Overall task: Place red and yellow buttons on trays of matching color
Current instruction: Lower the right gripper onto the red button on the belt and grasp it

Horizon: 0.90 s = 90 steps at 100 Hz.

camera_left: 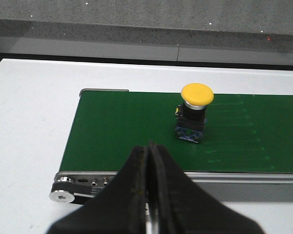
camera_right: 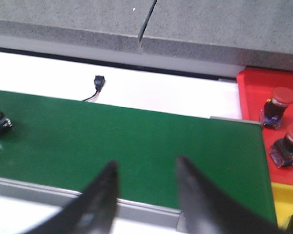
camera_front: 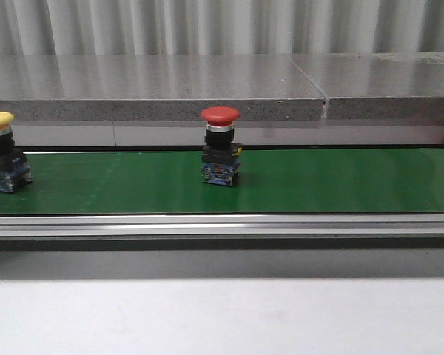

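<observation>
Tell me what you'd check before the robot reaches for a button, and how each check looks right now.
1. Red button upright on green belt: ok.
2. Yellow button upright on belt: ok.
3. Right hand open: ok.
4. Left hand open: not ok, fingers shut.
5. Red tray has room: cannot tell; two red buttons already there.
6. Belt stopped: cannot tell.

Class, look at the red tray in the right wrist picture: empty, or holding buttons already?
Holding buttons: two red-capped buttons sit upright in the red tray.
</observation>
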Each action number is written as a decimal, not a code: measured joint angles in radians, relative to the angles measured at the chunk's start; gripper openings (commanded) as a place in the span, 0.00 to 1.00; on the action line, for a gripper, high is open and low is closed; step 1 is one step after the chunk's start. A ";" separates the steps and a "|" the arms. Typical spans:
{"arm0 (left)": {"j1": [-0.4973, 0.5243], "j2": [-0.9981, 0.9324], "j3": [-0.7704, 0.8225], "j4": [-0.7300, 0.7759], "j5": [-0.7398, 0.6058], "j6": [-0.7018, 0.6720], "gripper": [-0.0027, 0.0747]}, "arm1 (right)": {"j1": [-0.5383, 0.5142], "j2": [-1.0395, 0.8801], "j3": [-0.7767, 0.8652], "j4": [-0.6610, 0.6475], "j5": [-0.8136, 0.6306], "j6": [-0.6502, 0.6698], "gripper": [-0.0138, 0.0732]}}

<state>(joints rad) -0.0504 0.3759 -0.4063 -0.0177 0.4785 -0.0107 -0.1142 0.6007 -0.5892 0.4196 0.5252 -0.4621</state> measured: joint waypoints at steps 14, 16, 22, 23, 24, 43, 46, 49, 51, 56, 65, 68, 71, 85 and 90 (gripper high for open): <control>0.000 0.000 0.000 0.000 0.000 0.000 0.01 | 0.000 0.000 0.000 0.045 0.004 0.000 0.89; 0.000 0.000 0.000 0.000 0.000 0.000 0.01 | 0.000 0.000 0.000 0.052 0.002 0.000 0.88; 0.000 0.000 0.000 0.000 0.000 0.000 0.01 | 0.000 0.007 -0.002 0.066 -0.005 0.000 0.86; 0.000 0.000 0.000 0.000 0.000 0.000 0.01 | 0.002 0.008 -0.003 0.068 -0.005 -0.002 0.86; 0.000 0.000 0.000 0.000 0.000 0.000 0.01 | 0.002 0.013 -0.002 0.068 -0.005 -0.002 0.85; 0.000 0.000 0.000 0.000 0.000 0.000 0.01 | 0.069 0.140 -0.068 0.079 0.011 -0.042 0.84; 0.000 0.000 0.000 0.000 0.000 0.000 0.01 | 0.091 0.166 -0.084 0.081 0.011 -0.055 0.84; 0.000 0.000 0.000 0.000 0.000 0.000 0.01 | 0.109 0.194 -0.096 0.081 0.011 -0.069 0.84; 0.000 0.000 0.000 0.000 0.000 0.000 0.01 | 0.123 0.215 -0.105 0.081 0.011 -0.080 0.84; 0.000 0.000 0.000 0.000 0.000 0.000 0.01 | 0.157 0.268 -0.126 0.081 0.011 -0.102 0.84; 0.000 0.000 0.000 0.000 0.000 0.000 0.01 | 0.218 0.374 -0.166 0.083 0.007 -0.133 0.84; 0.000 0.000 0.000 0.000 0.000 0.000 0.01 | 0.235 0.416 -0.178 0.083 0.007 -0.140 0.84; 0.000 0.000 0.000 0.000 0.000 0.000 0.01 | 0.251 0.450 -0.191 0.083 0.005 -0.149 0.84; 0.000 0.000 0.000 0.000 0.000 0.000 0.01 | 0.326 0.606 -0.257 0.083 -0.008 -0.189 0.84; 0.000 0.000 0.000 0.000 0.000 0.000 0.01 | 0.352 0.656 -0.281 0.083 -0.014 -0.205 0.84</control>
<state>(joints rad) -0.0504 0.3759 -0.4063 -0.0177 0.4785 -0.0107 0.2381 1.2565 -0.8701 0.5022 0.5107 -0.6673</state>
